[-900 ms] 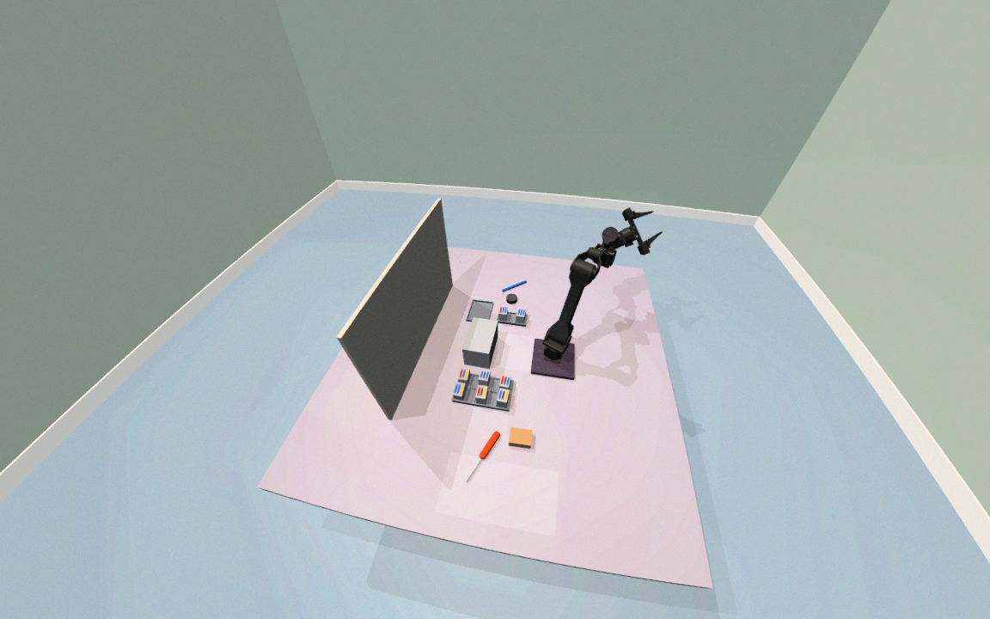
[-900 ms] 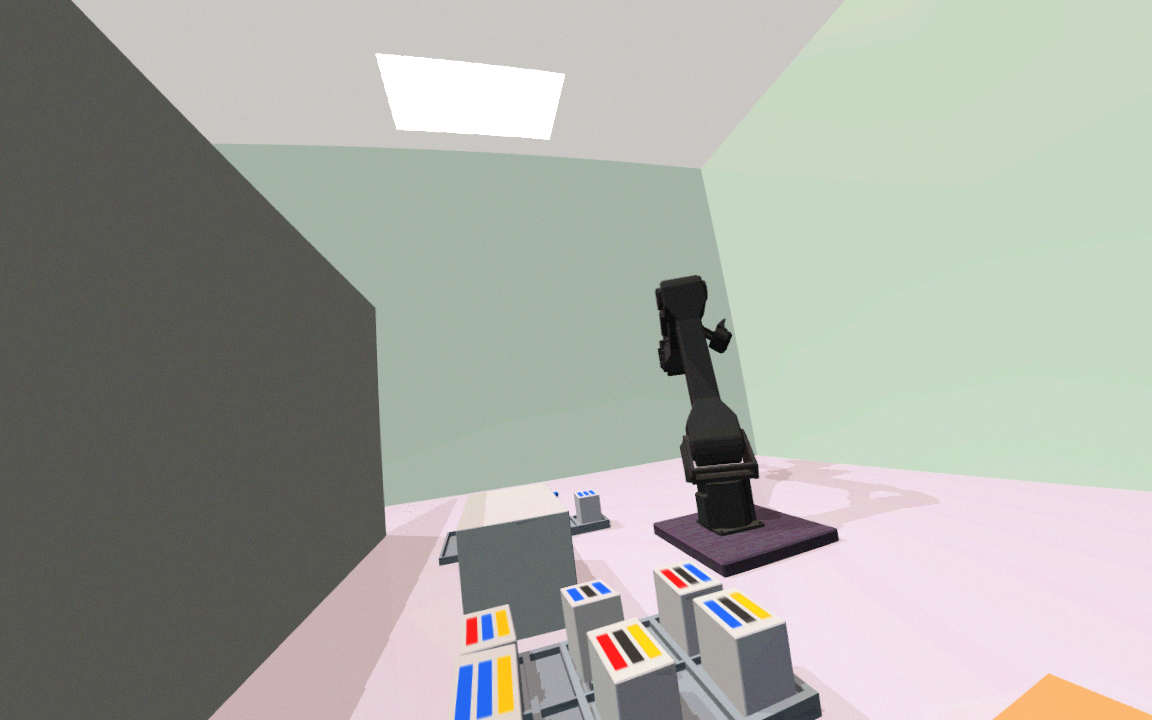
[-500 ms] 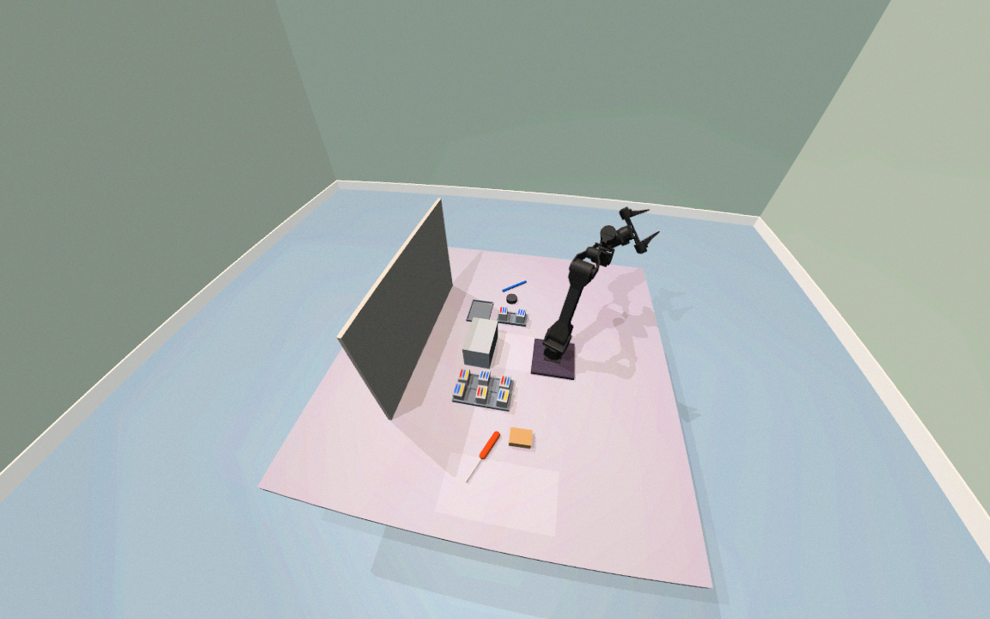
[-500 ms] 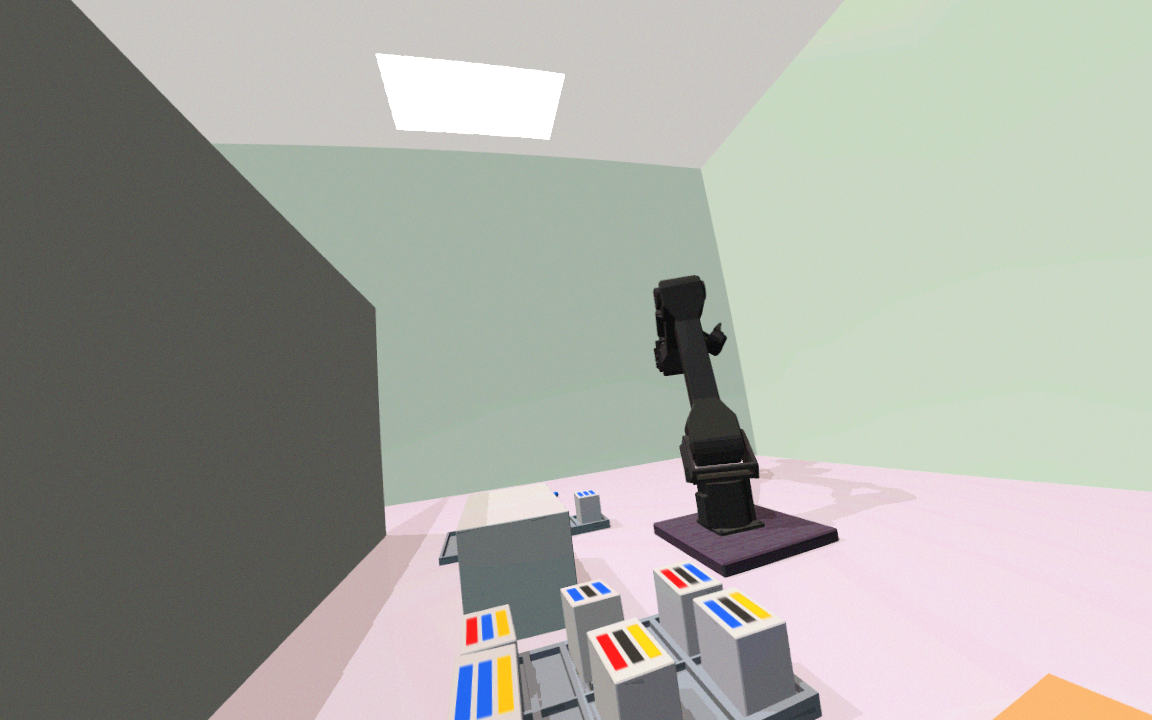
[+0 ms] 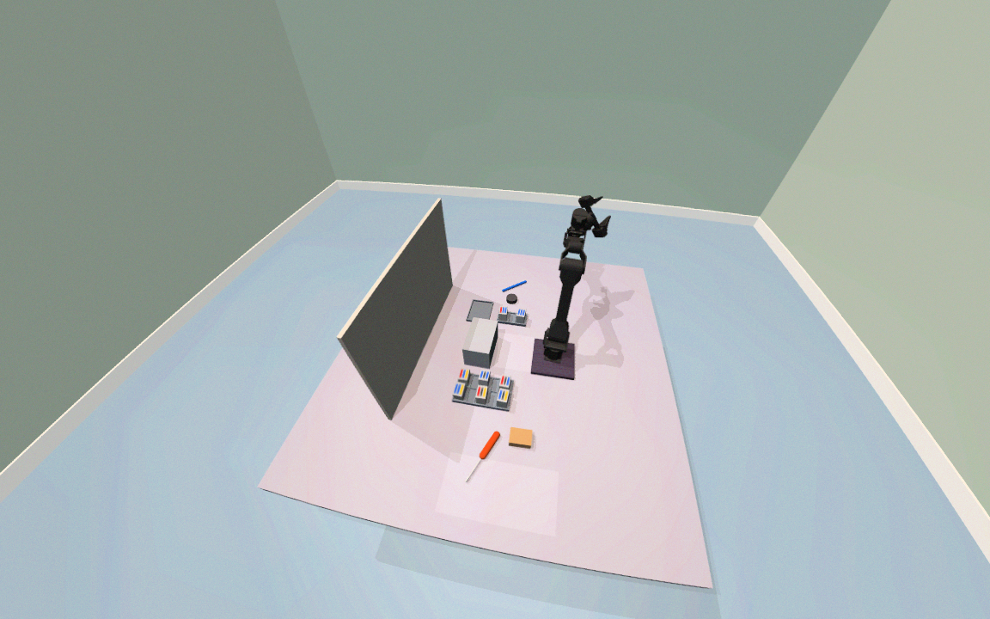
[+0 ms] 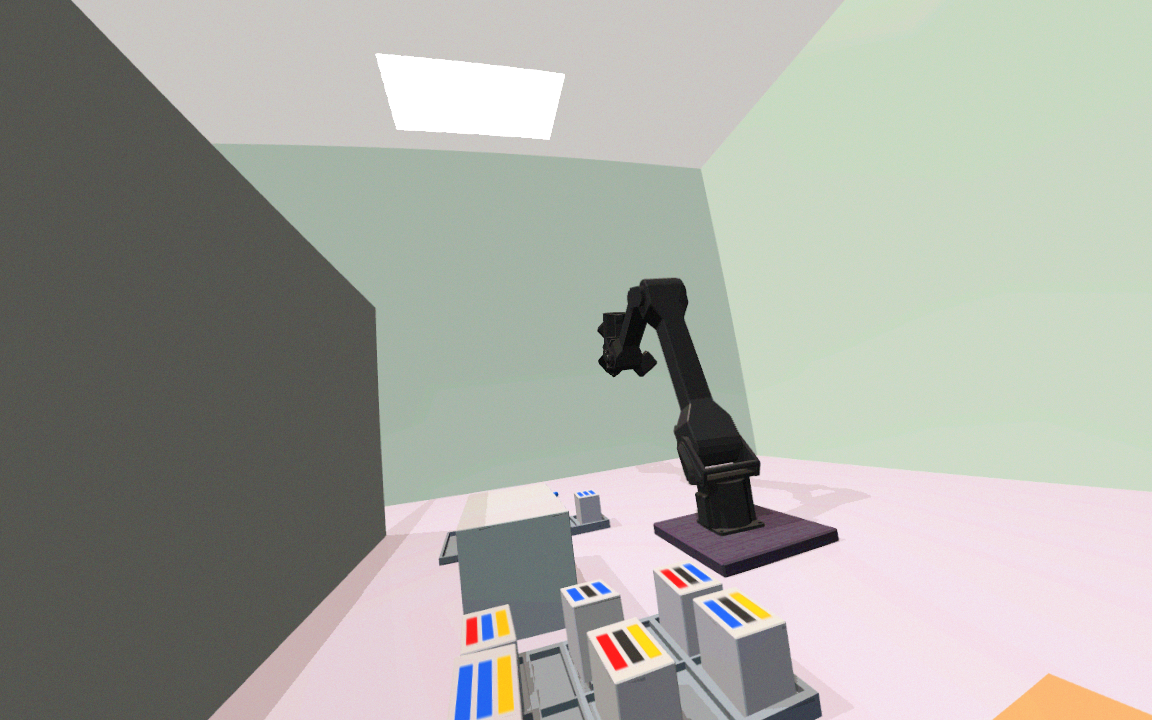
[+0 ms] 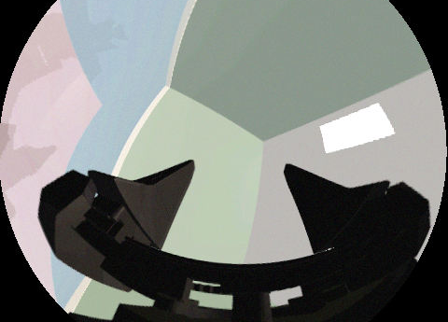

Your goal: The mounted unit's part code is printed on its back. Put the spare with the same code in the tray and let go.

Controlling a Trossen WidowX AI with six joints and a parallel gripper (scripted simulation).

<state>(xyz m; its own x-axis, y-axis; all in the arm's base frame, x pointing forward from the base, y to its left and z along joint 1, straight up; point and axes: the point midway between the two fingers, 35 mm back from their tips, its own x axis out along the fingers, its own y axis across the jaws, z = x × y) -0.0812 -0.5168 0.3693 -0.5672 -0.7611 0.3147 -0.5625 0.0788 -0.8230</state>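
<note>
My gripper (image 5: 605,208) (image 7: 240,166) is open and empty, raised high beyond the arm's base, away from the spares. A grey box (image 5: 479,342) (image 6: 516,568), perhaps the mounted unit, stands between two racks; no code shows on its visible faces. The larger rack (image 5: 471,403) holds several spares with striped tops, including red-blue-yellow (image 6: 487,628), blue-blue-yellow (image 6: 485,685), blue-black-blue (image 6: 591,591), red-black-yellow (image 6: 630,649), red-black-blue (image 6: 686,575) and blue-black-yellow (image 6: 743,610). The small rack (image 5: 512,321) holds two more, one all blue (image 5: 521,314) (image 6: 586,494). The grey tray (image 5: 479,310) looks empty.
A tall dark panel (image 5: 406,308) (image 6: 159,402) stands left of the box. A blue stick (image 5: 514,286) and black disc (image 5: 511,298) lie behind the small rack. A red screwdriver (image 5: 489,444) and orange block (image 5: 520,437) lie in front of the larger rack.
</note>
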